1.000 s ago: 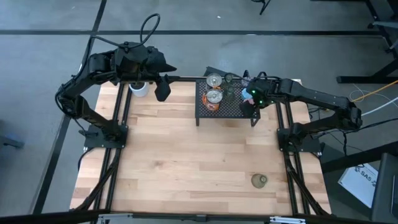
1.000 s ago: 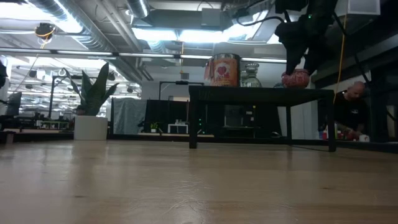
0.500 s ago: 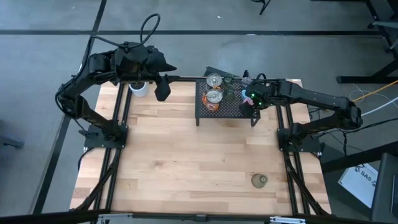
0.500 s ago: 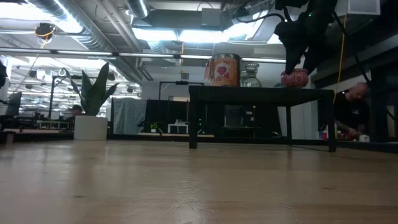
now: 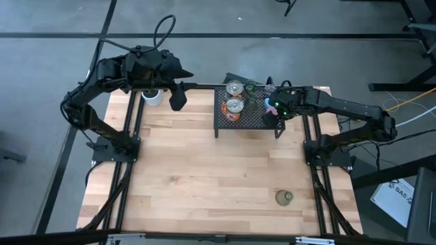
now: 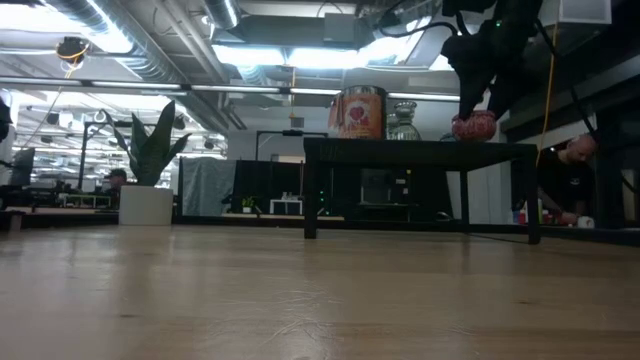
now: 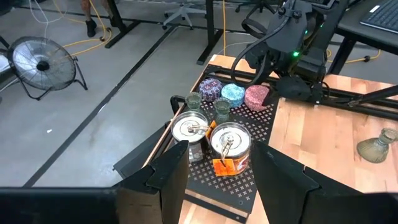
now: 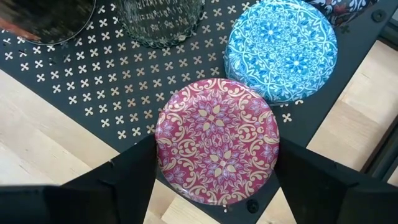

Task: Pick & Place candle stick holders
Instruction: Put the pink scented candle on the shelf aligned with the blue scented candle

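Observation:
A black mesh rack [image 5: 255, 122] stands at the table's far edge. It carries two silvery holders [image 7: 191, 127] [image 7: 230, 140], two small green glass ones [image 7: 193, 101], a purple-speckled one [image 7: 210, 88], a blue one [image 8: 281, 46] and a pink one [image 8: 217, 140]. My right gripper [image 5: 276, 112] is over the rack's right end, shut on the pink holder. An olive-green holder [image 5: 284, 197] stands on its base on the wood near the right front. My left gripper [image 5: 178, 97] hangs high left of the rack, open with nothing in it. My right gripper has the pink holder between its two fingers, one on each side of its round wall [image 8: 164, 149]. The fingers come from above, pointing steeply down. The holder stays upright, top up, its base at the rack's top [image 6: 474, 136] by the rack's near right corner.
A white pot with a green plant [image 5: 152, 95] stands at the far left corner, just behind my left gripper. Bare wood stretches from the rack to the near edge. A person [image 6: 568, 180] sits in the room beyond the table's right side.

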Controlling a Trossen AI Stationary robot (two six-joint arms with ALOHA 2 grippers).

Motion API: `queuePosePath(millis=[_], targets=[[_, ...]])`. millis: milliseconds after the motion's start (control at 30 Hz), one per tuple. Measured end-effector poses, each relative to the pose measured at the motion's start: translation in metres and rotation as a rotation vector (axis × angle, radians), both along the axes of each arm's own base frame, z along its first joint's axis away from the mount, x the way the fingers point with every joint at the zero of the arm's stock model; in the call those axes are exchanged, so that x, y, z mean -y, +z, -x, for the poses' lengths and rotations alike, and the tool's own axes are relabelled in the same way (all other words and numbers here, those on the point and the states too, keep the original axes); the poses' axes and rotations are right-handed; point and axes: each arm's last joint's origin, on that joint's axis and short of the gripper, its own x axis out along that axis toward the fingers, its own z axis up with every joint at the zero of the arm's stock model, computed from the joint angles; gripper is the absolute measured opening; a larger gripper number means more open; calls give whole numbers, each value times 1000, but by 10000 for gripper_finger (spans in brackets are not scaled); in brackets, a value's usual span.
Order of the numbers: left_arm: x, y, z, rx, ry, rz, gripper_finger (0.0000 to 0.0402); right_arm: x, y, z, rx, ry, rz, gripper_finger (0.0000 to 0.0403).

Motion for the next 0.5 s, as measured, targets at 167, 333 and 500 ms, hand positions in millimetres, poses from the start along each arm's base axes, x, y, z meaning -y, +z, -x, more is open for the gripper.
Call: queuePosePath(millis=[167, 333, 500], targets=[[0, 0, 0, 0, 0, 0, 169, 0, 0, 1, -2, -15, -10, 296], [0, 0, 0, 0, 0, 0, 169, 0, -9, 1, -17, -26, -18, 296], [0, 0, 0, 0, 0, 0, 169, 0, -13, 0, -10, -25, -16, 296]])
